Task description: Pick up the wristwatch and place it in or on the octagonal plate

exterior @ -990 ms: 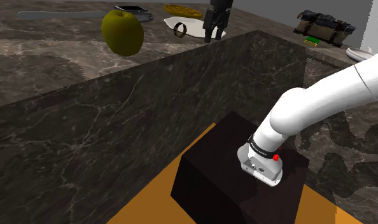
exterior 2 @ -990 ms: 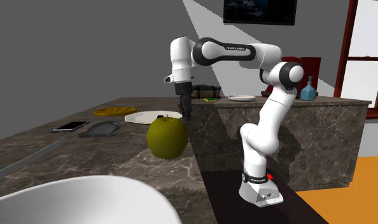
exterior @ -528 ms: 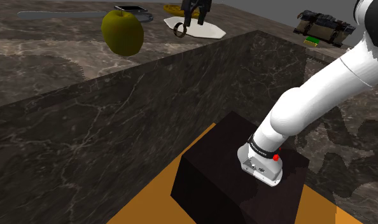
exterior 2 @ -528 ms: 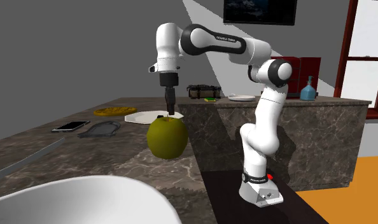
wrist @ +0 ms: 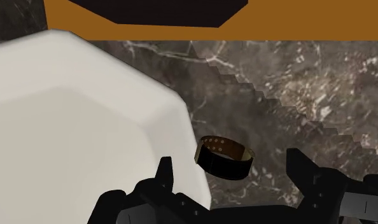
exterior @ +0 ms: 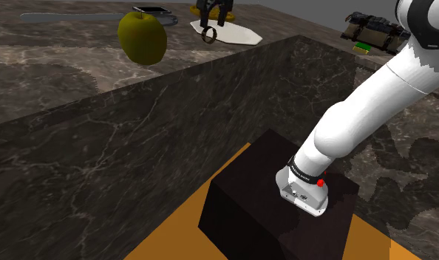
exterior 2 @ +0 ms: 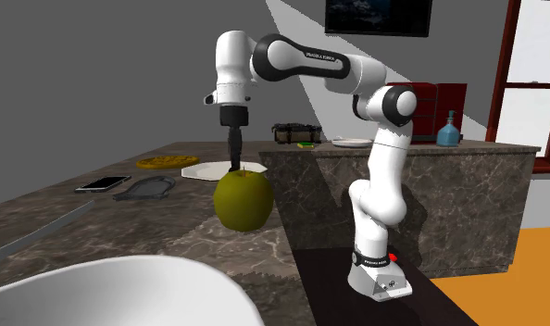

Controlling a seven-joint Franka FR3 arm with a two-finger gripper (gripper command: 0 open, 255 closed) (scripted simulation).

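While it hangs at the top centre of the shoulder view, above the far end of the table, the end effector has its fingers spread wide and grips nothing. Wristwatch: dark band, brown inside, lying on the marble between the two fingers, untouched by either, just beside the white octagonal plate. Green apple: upper left of the shoulder view, near the plate.

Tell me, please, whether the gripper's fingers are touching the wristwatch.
Apart. The wrist view shows the open fingers either side of the wristwatch, with plate and counter visible in the gaps.
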